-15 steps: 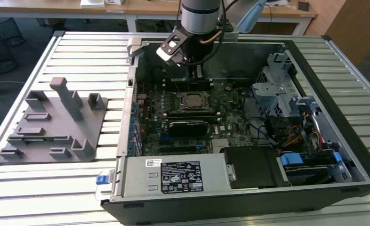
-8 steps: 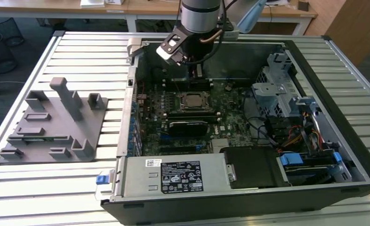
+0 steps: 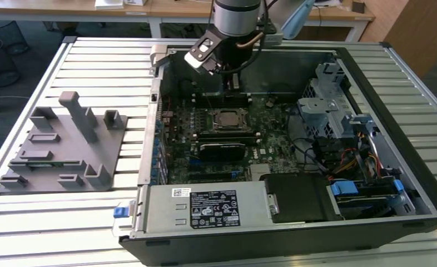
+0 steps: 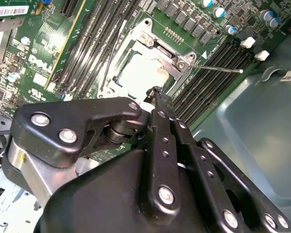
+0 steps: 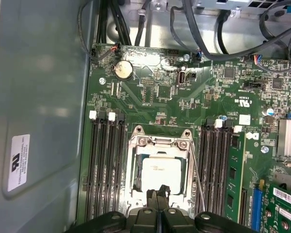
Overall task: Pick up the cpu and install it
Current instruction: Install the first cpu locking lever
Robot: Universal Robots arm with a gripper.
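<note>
While the cpu lies in its socket, the hand hangs near, clenched empty

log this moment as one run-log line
small silvery square cpu chip: lying in metal-framed motherboard socket | pincer: shut, holding nothing, over the chip's edge

- In the first wrist view, the gripper covered one side of the socket frame, right at the edge of the cpu inside it.
- In the second wrist view, the gripper's black links hid the board beside the socket and part of the cpu.
- In the exterior view, the cpu inside the socket was too small to judge its seating.
</note>
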